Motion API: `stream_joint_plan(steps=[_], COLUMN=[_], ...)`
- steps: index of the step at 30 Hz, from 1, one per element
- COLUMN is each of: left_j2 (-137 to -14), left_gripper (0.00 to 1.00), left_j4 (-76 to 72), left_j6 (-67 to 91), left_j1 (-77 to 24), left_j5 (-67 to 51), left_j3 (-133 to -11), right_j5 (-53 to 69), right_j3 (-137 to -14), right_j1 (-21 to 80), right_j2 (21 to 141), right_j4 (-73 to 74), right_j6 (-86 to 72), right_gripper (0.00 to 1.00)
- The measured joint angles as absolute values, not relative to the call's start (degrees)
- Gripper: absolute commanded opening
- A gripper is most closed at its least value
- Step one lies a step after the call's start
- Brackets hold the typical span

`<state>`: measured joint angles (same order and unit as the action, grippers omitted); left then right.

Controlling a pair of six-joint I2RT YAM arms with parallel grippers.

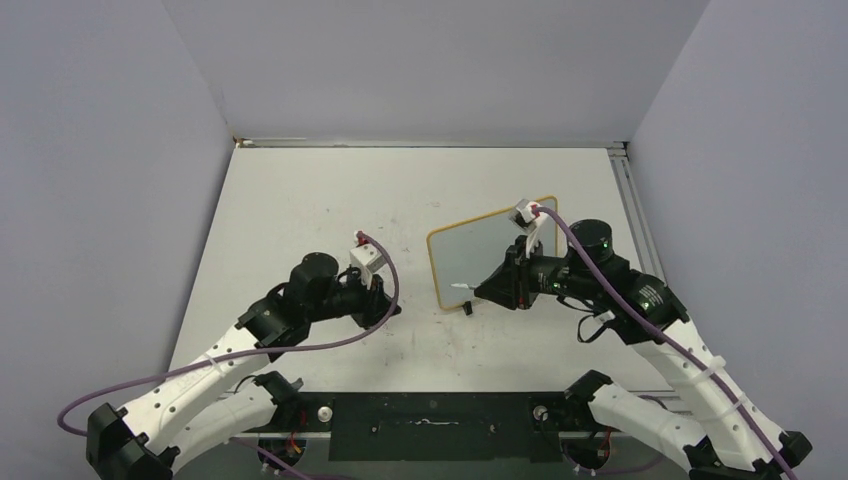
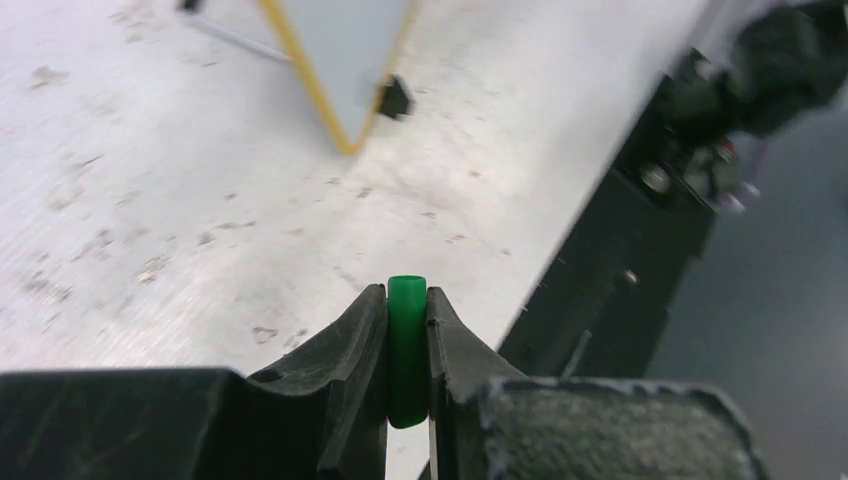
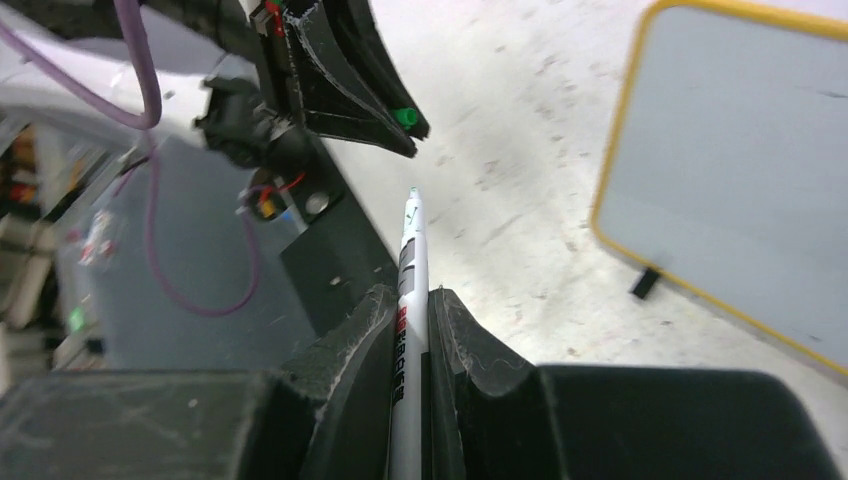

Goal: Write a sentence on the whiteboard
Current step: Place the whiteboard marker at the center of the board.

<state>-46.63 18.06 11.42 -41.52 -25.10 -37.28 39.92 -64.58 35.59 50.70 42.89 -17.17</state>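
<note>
left jaws pinch a green cap (image 2: 407,350); right jaws clamp a white marker (image 3: 410,290). the right arm (image 1: 600,275) leans over the whiteboard (image 1: 470,255), the left arm (image 1: 320,290) crouches left of it.

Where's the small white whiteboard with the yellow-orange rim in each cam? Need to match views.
Top external: small white whiteboard with yellow-orange rim, just right of centre.
Left wrist: top centre, only one rounded corner in frame.
Right wrist: upper right, cut by the frame edge.
Shared landmark: the small black foot beside that corner.
</note>
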Motion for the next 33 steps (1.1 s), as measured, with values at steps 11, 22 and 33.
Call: stream_joint_plan(steps=[11, 22, 33], left_j2=[-60.7, -74.9, -79.5], left_gripper=[0.0, 0.17, 0.62], left_j4=[11.7, 6.4, 4.3], left_j6=[28.0, 33.1, 34.5], left_j1=[-44.9, -46.4, -46.3], left_j5=[9.3, 13.3, 13.1], left_j3=[-35.2, -33.4, -33.1], right_j5=[16.5, 10.9, 9.1], right_j3=[-49.4, -42.6, -40.2], right_j1=[35.6, 35.6, 35.6], right_j2=[33.2, 28.9, 27.1], right_j4=[28.7, 25.2, 24.3], right_j6=[-21.6, -22.0, -21.1], right_gripper=[0.05, 0.05, 0.05])
